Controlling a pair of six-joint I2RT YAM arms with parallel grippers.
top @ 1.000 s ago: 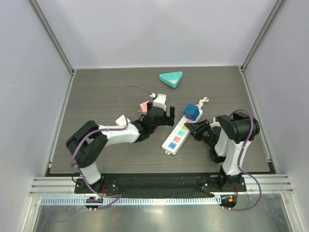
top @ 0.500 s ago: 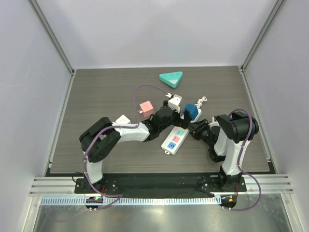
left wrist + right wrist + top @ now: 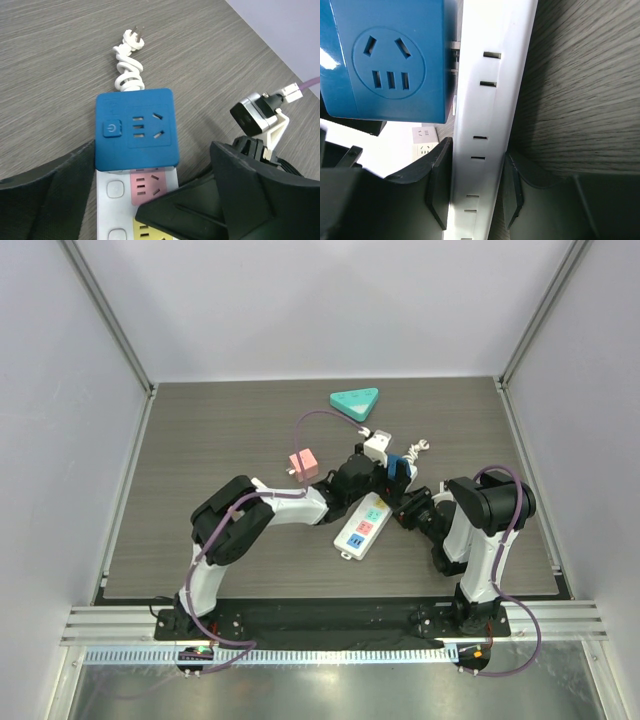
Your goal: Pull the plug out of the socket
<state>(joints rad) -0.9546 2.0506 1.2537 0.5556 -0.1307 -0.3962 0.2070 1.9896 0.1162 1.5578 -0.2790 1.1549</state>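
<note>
Grey table (image 3: pixel 200 440) carries socket (image 3: pixel 362 527), tray (image 3: pixel 355 402), cube (image 3: pixel 303 462)

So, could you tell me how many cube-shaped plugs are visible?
2: the blue plug sits at the far end of the socket; the pink plug lies loose left of it. Others may be hidden.

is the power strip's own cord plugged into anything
No, the coiled white cord of the socket ends in bare prongs lying free on the table.

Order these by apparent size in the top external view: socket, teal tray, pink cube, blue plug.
1. socket
2. teal tray
3. pink cube and blue plug look alike; the plug is partly hidden, so I do not rank them.
</note>
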